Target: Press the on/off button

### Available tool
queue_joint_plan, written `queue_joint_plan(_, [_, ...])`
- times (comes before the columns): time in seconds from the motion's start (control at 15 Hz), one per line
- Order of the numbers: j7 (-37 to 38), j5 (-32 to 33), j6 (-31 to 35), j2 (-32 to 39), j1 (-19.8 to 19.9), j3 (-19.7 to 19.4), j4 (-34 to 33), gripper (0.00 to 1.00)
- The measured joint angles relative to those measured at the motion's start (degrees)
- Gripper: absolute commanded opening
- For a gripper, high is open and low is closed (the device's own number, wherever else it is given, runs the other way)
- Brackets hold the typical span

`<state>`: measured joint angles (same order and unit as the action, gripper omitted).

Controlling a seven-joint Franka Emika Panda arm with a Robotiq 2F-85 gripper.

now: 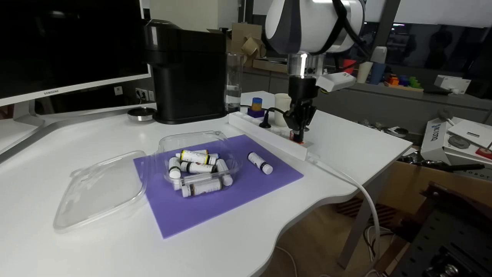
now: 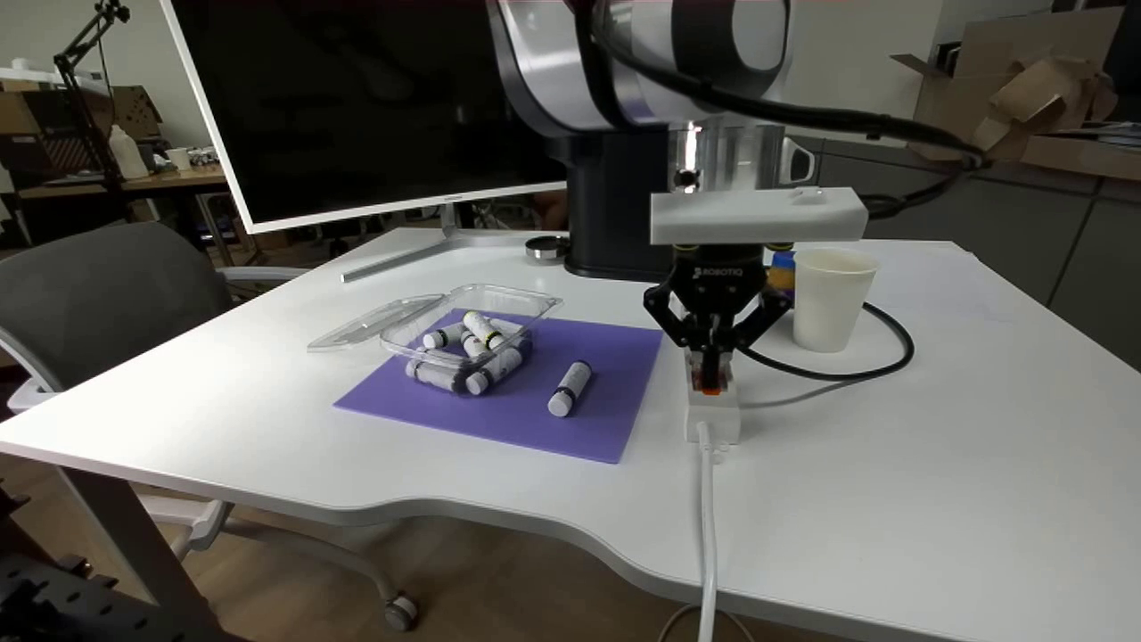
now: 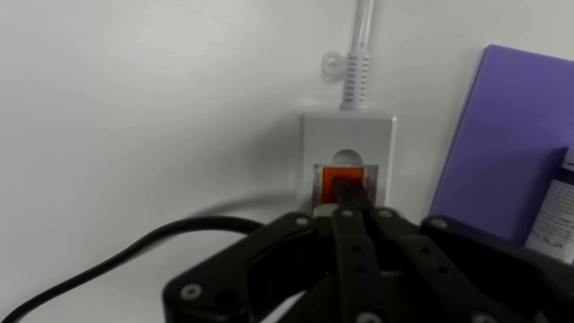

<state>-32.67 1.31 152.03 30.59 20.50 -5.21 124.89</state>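
Note:
The on/off button is an orange-red rocker switch [image 3: 329, 181] at the cable end of a white power strip [image 3: 347, 132]. In the wrist view my gripper [image 3: 352, 190] is shut, with its black fingertips together over the button, hiding part of it. In both exterior views the gripper [image 1: 298, 137] [image 2: 710, 367] points straight down at the strip [image 1: 269, 137] [image 2: 713, 423]. A bit of the orange button [image 2: 710, 390] shows below the fingertips. The tips look to be at or on the button; whether it is pressed down I cannot tell.
A black plug cable [image 2: 891, 367] loops beside the strip near a white paper cup [image 2: 831, 299]. A purple mat [image 1: 230, 196] with a clear box [image 1: 161, 154] of white tubes and a loose tube [image 1: 260, 163] lies alongside. A black coffee machine [image 1: 188, 77] and a monitor [image 1: 69, 46] stand behind.

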Motion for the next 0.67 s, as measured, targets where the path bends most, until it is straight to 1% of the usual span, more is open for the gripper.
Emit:
queue_joint_plan(0.4, [0.58, 1.16, -0.56, 0.23, -0.23, -0.11, -0.43, 0.0])
queue_joint_plan(0.67, [4.66, 4.67, -0.34, 0.47, -2.54, -1.78, -0.45, 0.0])
